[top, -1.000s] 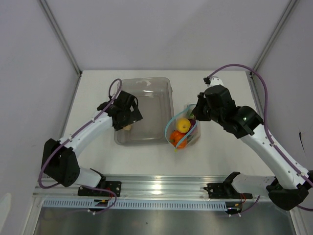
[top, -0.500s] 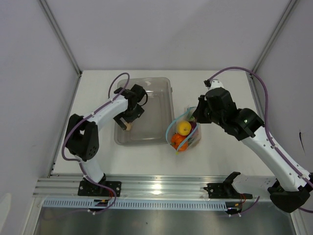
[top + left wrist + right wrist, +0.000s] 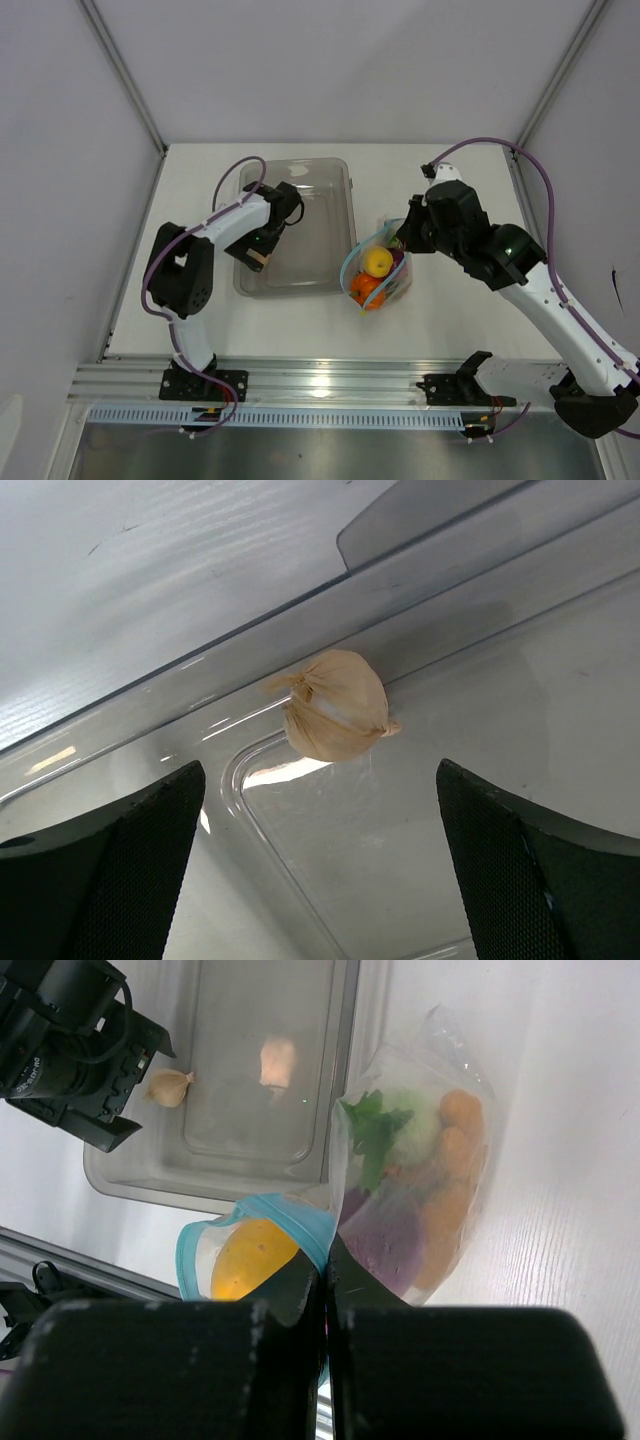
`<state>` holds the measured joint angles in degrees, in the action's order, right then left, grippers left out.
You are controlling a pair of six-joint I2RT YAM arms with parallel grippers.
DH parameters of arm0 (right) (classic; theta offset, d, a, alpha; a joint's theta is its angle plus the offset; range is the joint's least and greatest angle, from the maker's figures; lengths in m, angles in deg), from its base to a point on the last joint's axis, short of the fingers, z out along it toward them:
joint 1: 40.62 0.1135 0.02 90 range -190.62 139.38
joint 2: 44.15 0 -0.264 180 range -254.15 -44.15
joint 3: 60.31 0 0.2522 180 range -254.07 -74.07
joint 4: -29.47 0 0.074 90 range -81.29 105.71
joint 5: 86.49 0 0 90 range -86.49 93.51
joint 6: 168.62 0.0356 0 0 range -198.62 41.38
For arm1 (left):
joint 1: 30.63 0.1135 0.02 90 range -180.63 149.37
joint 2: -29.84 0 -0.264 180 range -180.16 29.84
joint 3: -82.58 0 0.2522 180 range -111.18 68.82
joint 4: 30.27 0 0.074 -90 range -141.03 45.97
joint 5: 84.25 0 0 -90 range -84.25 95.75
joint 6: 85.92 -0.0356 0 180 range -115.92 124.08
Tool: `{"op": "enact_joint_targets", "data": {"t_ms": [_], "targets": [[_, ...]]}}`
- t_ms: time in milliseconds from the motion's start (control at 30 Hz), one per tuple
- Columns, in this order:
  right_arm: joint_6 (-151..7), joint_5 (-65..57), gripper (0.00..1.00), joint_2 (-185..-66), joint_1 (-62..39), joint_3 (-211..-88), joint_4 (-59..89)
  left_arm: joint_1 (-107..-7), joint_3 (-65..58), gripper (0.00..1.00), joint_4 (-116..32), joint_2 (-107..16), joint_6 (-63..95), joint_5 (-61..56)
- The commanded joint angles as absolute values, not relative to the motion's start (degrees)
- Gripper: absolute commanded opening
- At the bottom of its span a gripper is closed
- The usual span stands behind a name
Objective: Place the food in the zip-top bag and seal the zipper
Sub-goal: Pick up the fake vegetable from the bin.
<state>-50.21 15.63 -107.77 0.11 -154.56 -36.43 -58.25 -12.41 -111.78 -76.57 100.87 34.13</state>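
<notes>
Reaching arm: the left gripper is lowered inside the clear tray, at its near left corner.
Left jaws: spread wide; the two dark fingers are seen at either side of the wrist view, with nothing held between them.
Beige bit: a small garlic-like piece is seen on the tray floor, pressed against the foot of the side wall, just beside the floor's rounded corner line.
Room at the bit: open tray floor is seen on both sides of it, between it and each finger; the wall closes off its far side.
Right gripper: the jaws are pressed together on the mouth edge of the zip-top bag, where the zipper meets the fingertips.
Zipper: the light blue strip is bowed open in a loop, so the mouth is left gaping.
Bag position: it is set on the table, just beside the tray's near right corner; whether it touches the rim cannot be told.
Food in the bag: yellow lemon at the mouth, orange tomato nearer the arms' bases, purple onion, green sprig and orange bits deeper inside.
Open surface: white table is seen on the bag's near and right sides.
</notes>
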Motion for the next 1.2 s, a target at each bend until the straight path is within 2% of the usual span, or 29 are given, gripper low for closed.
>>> {"op": "enact_joint_targets", "data": {"t_ms": [0,433,600,933,1167], "targets": [[-51.0,15.5,0.00,-106.0,-0.1,-154.8,-34.6,-58.1,-13.3,0.97,-112.8,-76.9,108.6,36.9],[-52.0,15.5,0.00,-105.9,-0.4,-154.6,-35.3,-57.9,-15.0,0.93,-113.1,-81.8,114.5,36.3],[-52.3,15.3,0.00,-106.5,-0.5,-154.8,-35.5,-57.4,-13.4,0.81,-110.7,-80.9,115.2,36.2],[-52.1,14.4,0.00,-106.6,-0.6,-155.2,-35.0,-56.7,-13.8,0.72,-112.4,-81.3,116.5,34.9],[-51.9,14.8,0.00,-106.0,-0.6,-155.6,-35.4,-56.6,-14.9,0.54,-114.0,-82.0,116.8,35.4]]}}
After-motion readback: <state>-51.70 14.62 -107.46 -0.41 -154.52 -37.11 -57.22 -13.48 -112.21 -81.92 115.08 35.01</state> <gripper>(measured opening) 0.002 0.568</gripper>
